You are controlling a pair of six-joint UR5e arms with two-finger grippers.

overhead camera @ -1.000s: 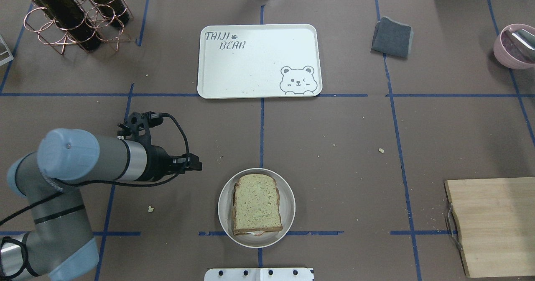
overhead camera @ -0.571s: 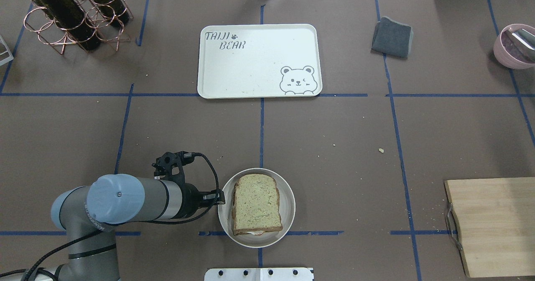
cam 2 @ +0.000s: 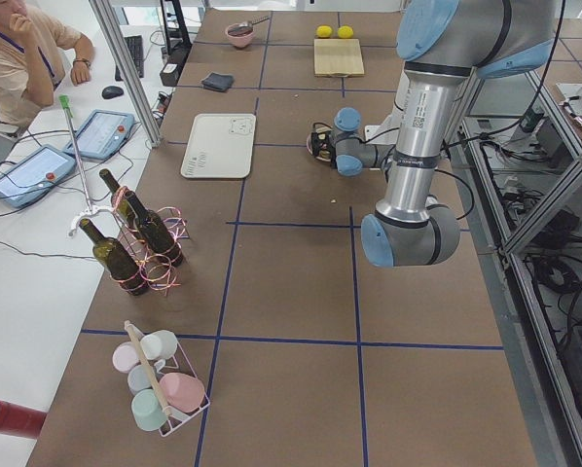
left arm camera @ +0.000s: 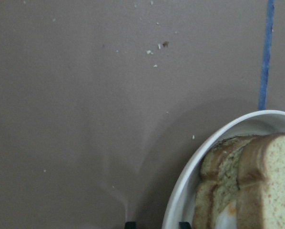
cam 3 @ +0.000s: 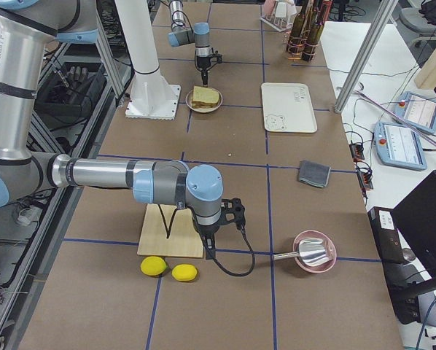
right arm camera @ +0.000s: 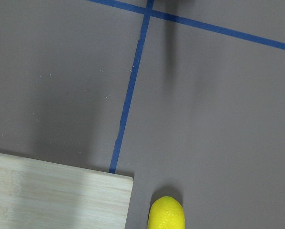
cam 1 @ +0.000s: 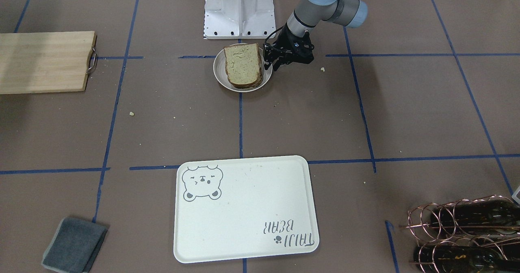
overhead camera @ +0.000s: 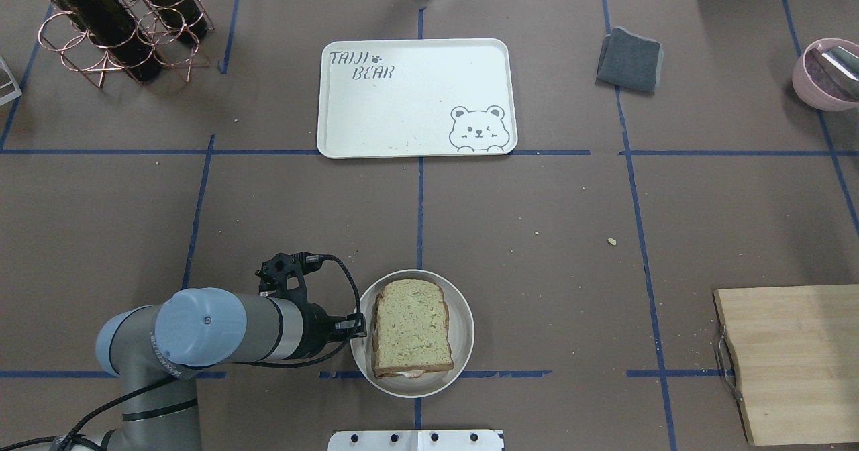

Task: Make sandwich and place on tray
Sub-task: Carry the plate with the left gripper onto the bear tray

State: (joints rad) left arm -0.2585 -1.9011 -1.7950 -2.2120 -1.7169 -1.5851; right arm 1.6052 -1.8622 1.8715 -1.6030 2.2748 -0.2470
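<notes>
The sandwich (overhead camera: 411,327), two bread slices with white egg showing at its near edge, lies in a round pale dish (overhead camera: 464,333) near the robot's base. It also shows in the front view (cam 1: 243,63) and in the left wrist view (left arm camera: 257,186). My left gripper (overhead camera: 360,327) is low at the dish's left rim, open, with its fingertips (left arm camera: 129,224) on either side of the rim. The cream bear tray (overhead camera: 416,95) lies bare at the far middle. My right gripper (cam 3: 207,240) hangs by the cutting board; I cannot tell if it is open.
A wooden cutting board (overhead camera: 792,364) lies at the right, with two lemons (cam 3: 167,268) beside it. A grey cloth (overhead camera: 629,60) and a pink bowl (overhead camera: 822,75) are at the far right. A wine bottle rack (overhead camera: 114,28) stands at the far left.
My left arm has swung right and toward the robot, bringing the gripper from open table to the dish's left rim. The sandwich and dish have not moved.
</notes>
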